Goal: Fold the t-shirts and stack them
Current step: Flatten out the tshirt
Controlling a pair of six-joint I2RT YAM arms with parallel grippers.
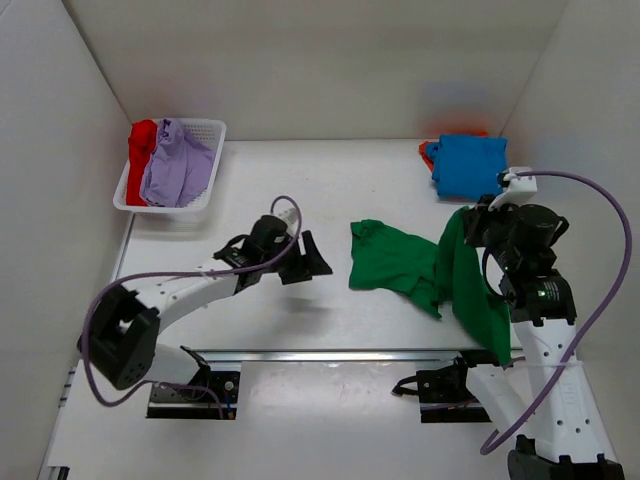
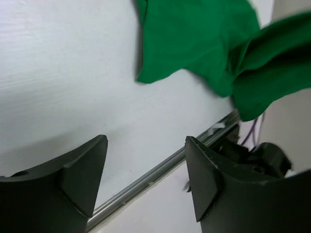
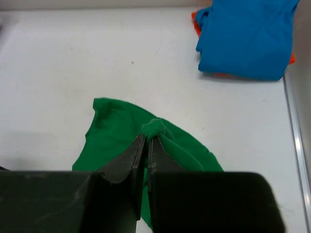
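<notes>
The bright green t-shirt [image 1: 395, 262] lies crumpled on the table's right half, with one part lifted up. My right gripper [image 3: 147, 137] is shut on a bunched fold of the green t-shirt [image 3: 116, 131] and holds it above the table. In the top view the right gripper [image 1: 478, 222] stands over the hanging green cloth. My left gripper [image 1: 312, 262] is open and empty, just left of the green t-shirt [image 2: 194, 39]. A folded blue t-shirt [image 1: 468, 164] lies on a red one at the back right. Red [image 1: 140, 150] and lavender [image 1: 178, 165] shirts sit in the basket.
A white mesh basket [image 1: 205, 130] stands at the back left. White walls close in the table on three sides. A metal rail [image 1: 330, 353] runs along the near edge. The blue t-shirt [image 3: 248, 36] shows near the right wall in the right wrist view.
</notes>
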